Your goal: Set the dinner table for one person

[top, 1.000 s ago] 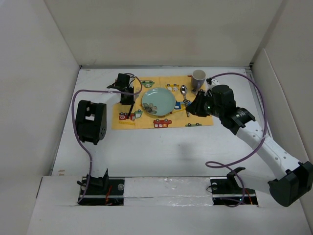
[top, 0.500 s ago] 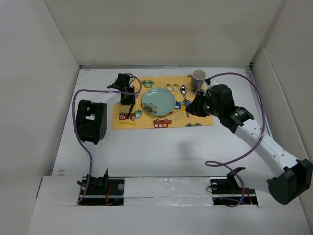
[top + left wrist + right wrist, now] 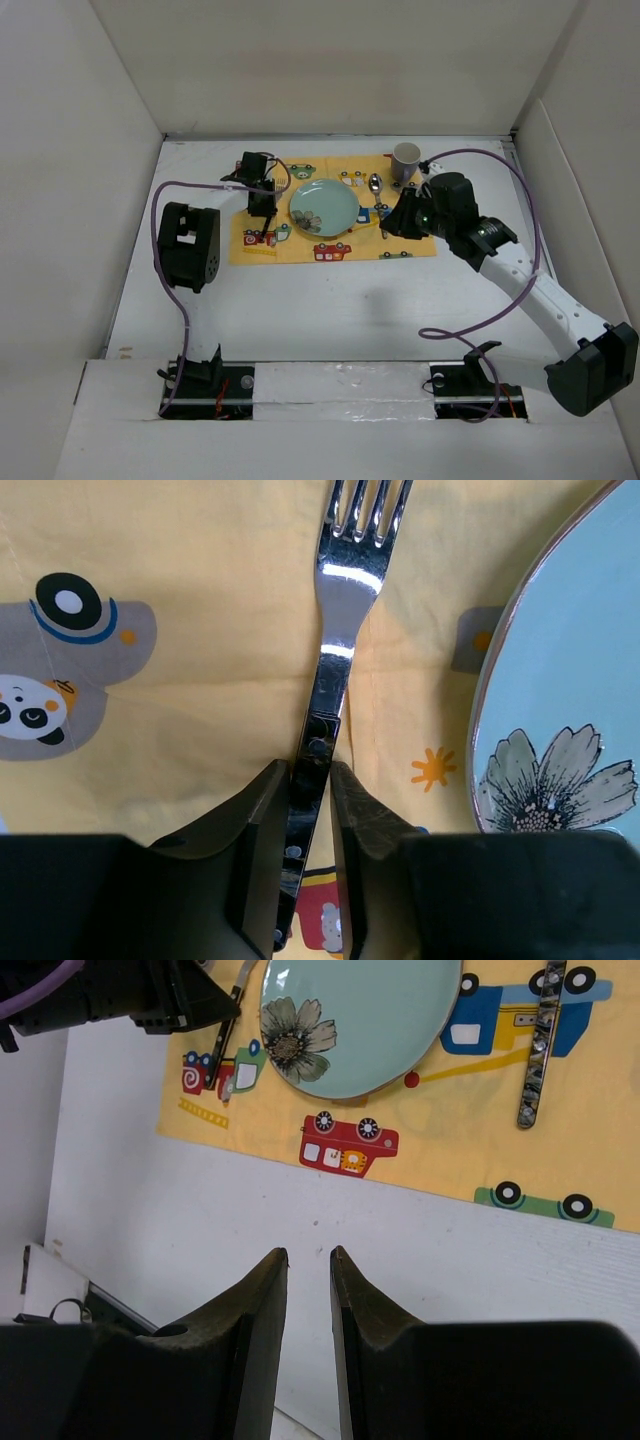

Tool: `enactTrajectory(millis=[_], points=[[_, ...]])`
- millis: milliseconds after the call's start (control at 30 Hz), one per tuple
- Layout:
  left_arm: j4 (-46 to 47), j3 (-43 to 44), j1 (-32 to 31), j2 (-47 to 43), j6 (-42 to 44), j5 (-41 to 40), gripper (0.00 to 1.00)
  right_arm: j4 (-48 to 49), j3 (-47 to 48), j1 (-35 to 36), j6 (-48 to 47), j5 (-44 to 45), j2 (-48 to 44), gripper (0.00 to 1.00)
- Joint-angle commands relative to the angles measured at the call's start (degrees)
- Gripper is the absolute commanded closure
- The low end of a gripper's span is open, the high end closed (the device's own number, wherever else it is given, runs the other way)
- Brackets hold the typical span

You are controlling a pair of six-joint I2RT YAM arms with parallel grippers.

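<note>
Dinner table (image 3: 330, 300): plain white, it runs under both arms and carries the whole setting. The bare stretch of it lies directly below the right gripper (image 3: 308, 1252).

Yellow car-print placemat (image 3: 295, 245): spread flat under the left gripper (image 3: 308, 772). Its near edge is just ahead of the right gripper's fingertips.

Pale green flowered plate (image 3: 323, 207): centred on the mat, between the two grippers. It sits just to the right of the left gripper and ahead-left of the right one.

Grey mug (image 3: 405, 157): upright at the mat's far right corner, beyond the right gripper. That is the usual drink spot, above the right-hand cutlery.

Fork (image 3: 335, 650): lies flat on the mat, tines pointing away from the left gripper, close beside the plate rim but not touching it. The left fingers are pressed on either side of its patterned handle, low down near the end. My read is that this grip is for sliding or straightening the fork so it runs parallel to the plate edge.

Spoon (image 3: 374, 183): on the mat right of the plate, bowl toward the far side, ahead of the right gripper. A mottled utensil handle (image 3: 535, 1060) shows ahead-right of those fingers — probably the spoon's, cannot confirm.

Right gripper: fingers slightly apart, nothing between them, held off the surface.

Setting looks nearly done — the fork is the piece in hand.
</note>
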Motion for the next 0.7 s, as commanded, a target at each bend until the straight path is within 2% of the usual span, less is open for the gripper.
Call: enactTrajectory(millis=[0,133,267,400,567,667], points=[[-0.94,0.48,-0.06,0.55,0.42,-1.04,0.83,0.58,1.94,-0.61,-1.15,-0.61,-0.14,0.7],[-0.94,0.22,-0.06,0.55,-0.55,-0.96,0.86,0.84,2.55,-0.61,-1.23,-0.7,0.21,0.7],[-1.64,0.22,-0.06,0.29,-2.3,-1.13,0.99,0.85,2.9,-0.61,-1.41,-0.79,0.57,0.7],[-1.03,0.13,-0.06,-0.32,-3.36,0.01,1.0,0.67,2.82,-0.61,-1.58,-1.05,0.83,0.7],[-1.64,0.65,-0.06,-0.24,-3.1,-0.51,0.83,0.67,2.55,-0.61,-1.76,-1.14,1.01,0.7],[-2.87,0.92,-0.06,-2.16,-2.75,-1.13,0.69,0.32,3.16,-0.61,-1.85,-1.14,1.18,0.7]])
